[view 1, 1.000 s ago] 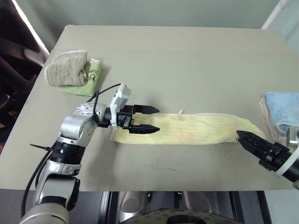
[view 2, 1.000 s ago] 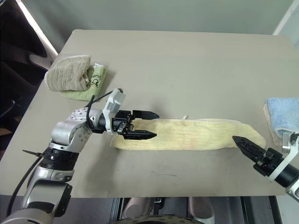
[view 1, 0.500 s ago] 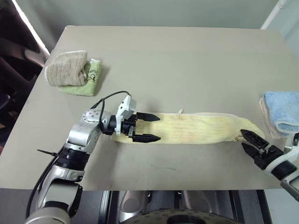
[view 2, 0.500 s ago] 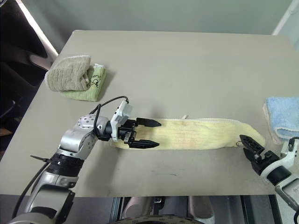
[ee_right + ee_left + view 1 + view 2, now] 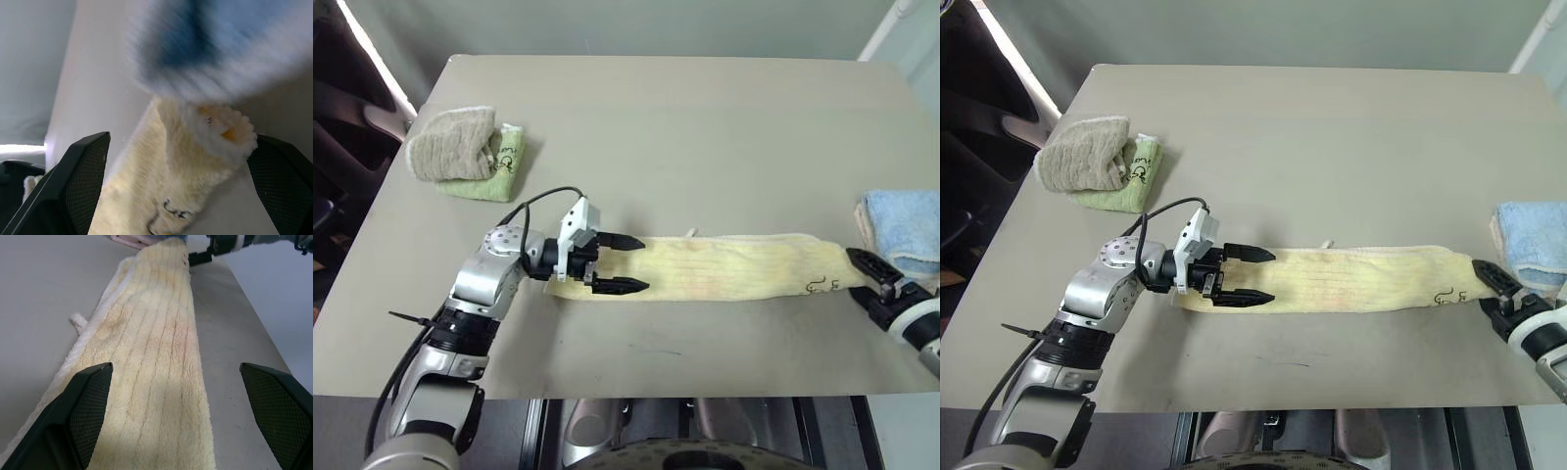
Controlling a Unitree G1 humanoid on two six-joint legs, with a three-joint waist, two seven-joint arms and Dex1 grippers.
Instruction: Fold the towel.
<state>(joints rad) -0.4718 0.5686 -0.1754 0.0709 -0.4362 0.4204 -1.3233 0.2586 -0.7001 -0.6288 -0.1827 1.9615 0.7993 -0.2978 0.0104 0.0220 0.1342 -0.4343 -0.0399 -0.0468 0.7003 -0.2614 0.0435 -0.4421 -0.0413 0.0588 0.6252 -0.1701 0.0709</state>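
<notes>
Towel (image 5: 734, 267) lying as a long strip on the surface (image 5: 685, 127)

Left tool (image 5: 625, 262) gapes empty over its left end; right tool (image 5: 873, 275) spread wide around its right end.

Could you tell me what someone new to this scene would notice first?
A long, narrow yellow towel stretches across the near part of the table, with an open gripper at each end: the left gripper over one end, the right gripper at the other. A blue towel lies just beyond the right gripper.
</notes>
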